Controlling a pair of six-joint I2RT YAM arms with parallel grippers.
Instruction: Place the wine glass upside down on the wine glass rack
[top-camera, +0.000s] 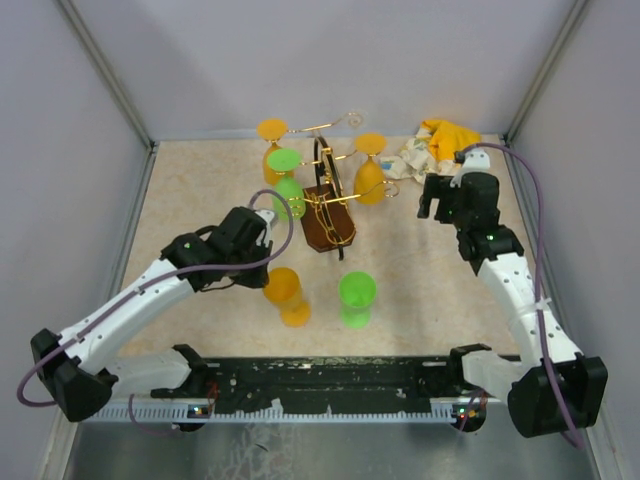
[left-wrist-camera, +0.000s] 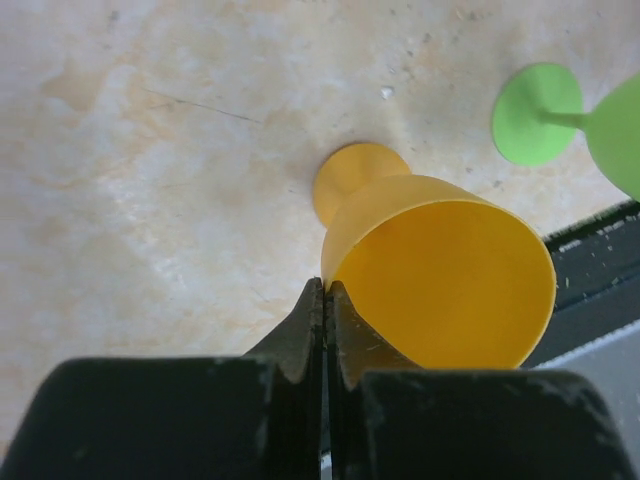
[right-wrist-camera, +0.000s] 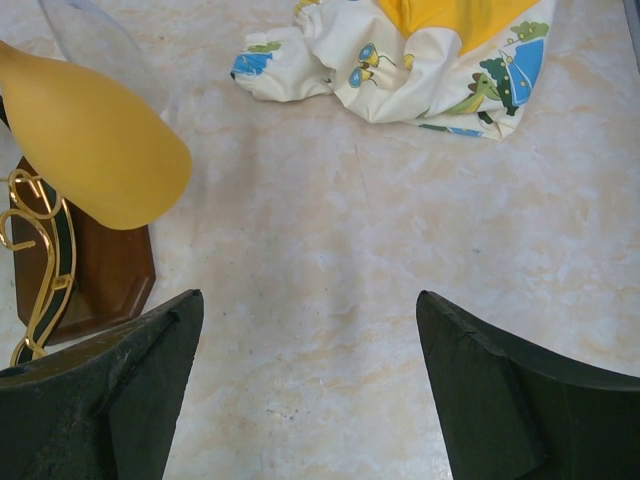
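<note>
An orange wine glass stands upright on the table in front of the wine glass rack, a gold wire stand on a brown wooden base. My left gripper is at its rim. In the left wrist view the glass fills the middle and my left gripper is shut on its thin rim, one finger inside the bowl and one outside. My right gripper hovers open to the right of the rack, with only bare table between its fingers.
A green glass stands beside the orange one. Two orange glasses and a green glass hang upside down on the rack. A crumpled patterned cloth lies at the back right. Walls enclose the table on three sides.
</note>
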